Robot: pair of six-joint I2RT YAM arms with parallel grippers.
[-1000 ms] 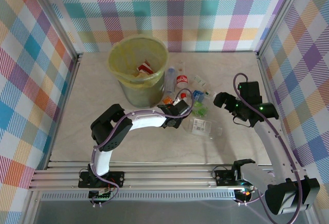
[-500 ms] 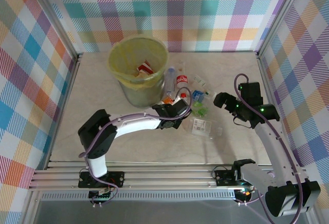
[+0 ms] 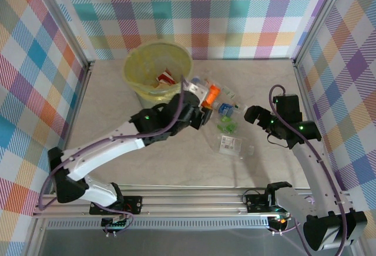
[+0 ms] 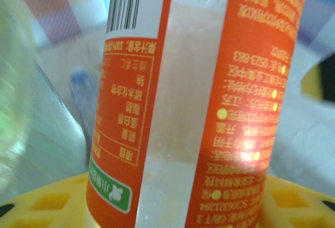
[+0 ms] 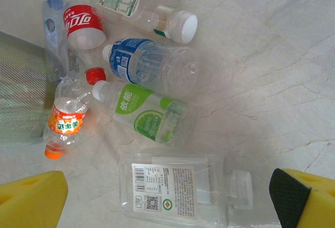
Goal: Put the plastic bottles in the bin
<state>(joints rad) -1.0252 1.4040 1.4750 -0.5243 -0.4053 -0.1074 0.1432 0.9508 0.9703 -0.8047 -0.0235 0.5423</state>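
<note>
Top external view, frame centre: the left gripper (image 3: 202, 106) is clamped on a clear plastic bottle with an orange label (image 3: 212, 96), lifted beside the yellow-lined round bin (image 3: 136, 71) for dropping in, while the right gripper (image 3: 251, 115) waits spread apart over bottles on the pale counter (image 3: 264, 162).

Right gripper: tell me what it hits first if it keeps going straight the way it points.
Probably the flat clear bottle with the white label, lying between the open right gripper fingers in the wrist view; depth is unclear.
</note>
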